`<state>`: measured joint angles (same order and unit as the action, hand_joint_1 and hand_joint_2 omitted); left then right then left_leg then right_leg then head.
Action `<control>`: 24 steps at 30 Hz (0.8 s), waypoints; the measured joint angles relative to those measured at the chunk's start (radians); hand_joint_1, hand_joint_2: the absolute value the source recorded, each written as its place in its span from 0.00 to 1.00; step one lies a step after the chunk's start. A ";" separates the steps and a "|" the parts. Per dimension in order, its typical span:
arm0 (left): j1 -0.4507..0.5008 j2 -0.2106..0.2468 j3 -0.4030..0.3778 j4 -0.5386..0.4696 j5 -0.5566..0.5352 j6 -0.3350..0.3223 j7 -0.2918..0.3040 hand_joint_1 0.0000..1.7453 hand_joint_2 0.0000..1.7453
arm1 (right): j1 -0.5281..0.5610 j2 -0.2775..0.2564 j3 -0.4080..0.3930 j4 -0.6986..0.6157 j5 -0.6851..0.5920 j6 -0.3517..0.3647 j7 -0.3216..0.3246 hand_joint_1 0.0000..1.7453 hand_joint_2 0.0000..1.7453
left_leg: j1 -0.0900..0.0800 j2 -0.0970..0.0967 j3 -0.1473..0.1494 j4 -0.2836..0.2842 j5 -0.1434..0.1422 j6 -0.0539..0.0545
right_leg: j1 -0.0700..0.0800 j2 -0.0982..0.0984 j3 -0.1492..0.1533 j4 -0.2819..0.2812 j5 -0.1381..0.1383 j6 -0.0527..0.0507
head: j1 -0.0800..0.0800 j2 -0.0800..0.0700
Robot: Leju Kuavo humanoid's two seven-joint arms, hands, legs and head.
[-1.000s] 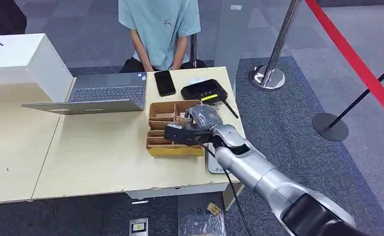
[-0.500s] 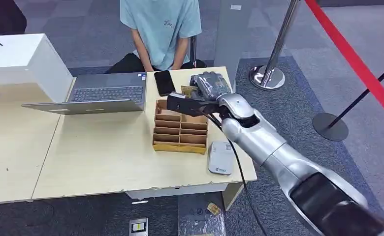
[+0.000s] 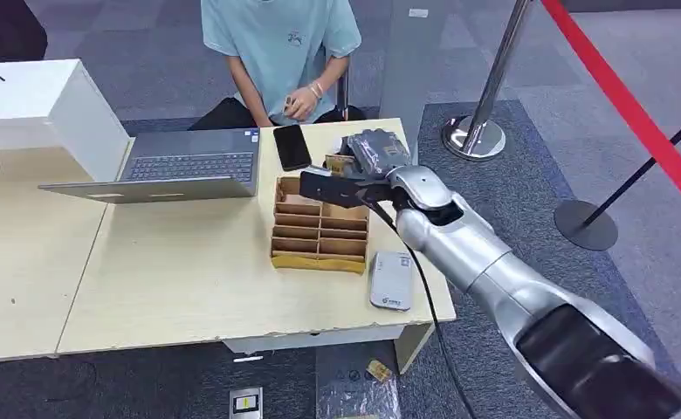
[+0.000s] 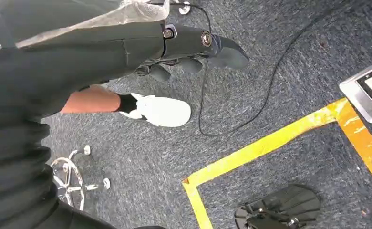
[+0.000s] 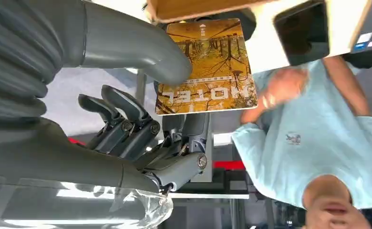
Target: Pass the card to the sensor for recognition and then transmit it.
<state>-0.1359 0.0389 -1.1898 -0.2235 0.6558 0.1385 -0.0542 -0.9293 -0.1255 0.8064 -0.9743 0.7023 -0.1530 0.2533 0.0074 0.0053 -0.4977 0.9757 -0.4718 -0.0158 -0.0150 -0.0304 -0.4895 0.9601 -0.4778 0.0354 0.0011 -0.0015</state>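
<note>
My right hand (image 3: 365,168) hangs over the far right part of the table (image 3: 171,279), beyond the cardboard organizer (image 3: 318,231). It pinches a yellow-orange card (image 5: 205,67) printed "HOTEL" between the thumb (image 5: 141,45) and the fingers (image 5: 127,119). From the head view the card (image 3: 337,163) pokes out toward the seated person (image 3: 280,48). A white flat device (image 3: 391,281) lies near the table's front right corner. My left hand (image 4: 193,47) hangs over the carpet, holding nothing.
A black phone (image 3: 292,147) and an open laptop (image 3: 184,166) lie on the far side of the table. The person's hand (image 3: 300,103) is raised by the belly. Stanchions (image 3: 477,135) with red tape stand to the right. A person's white shoe (image 4: 160,110) is on the floor.
My right hand rose from the organizer with the card and moved to the far side of the table, then nearly stopped. The person's hand came up to the belly.
</note>
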 joint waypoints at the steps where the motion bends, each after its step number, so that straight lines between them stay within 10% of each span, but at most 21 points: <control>1: -0.001 0.000 0.000 0.000 -0.001 -0.001 0.000 0.00 1.00 | -0.010 -0.002 0.000 0.006 0.003 0.003 0.000 1.00 1.00 | 0.000 0.000 0.000 0.000 0.000 0.000 | 0.000 0.000 0.000 0.000 0.000 0.000 | 0.000 0.000; 24: -0.009 0.000 0.000 0.000 -0.010 -0.002 0.005 0.00 1.00 | -0.175 0.001 0.055 0.160 0.135 0.063 0.008 0.98 1.00 | 0.000 0.000 0.000 0.000 0.000 0.000 | 0.000 0.000 0.000 0.000 0.000 0.000 | 0.000 0.000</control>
<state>-0.1451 0.0389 -1.1898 -0.2235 0.6455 0.1362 -0.0496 -1.1042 -0.1244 0.8617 -0.8141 0.8370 -0.0900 0.2613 0.0074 0.0051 -0.4980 0.9757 -0.4718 -0.0158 -0.0150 -0.0305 -0.4895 0.9602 -0.4777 0.0354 0.0011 -0.0015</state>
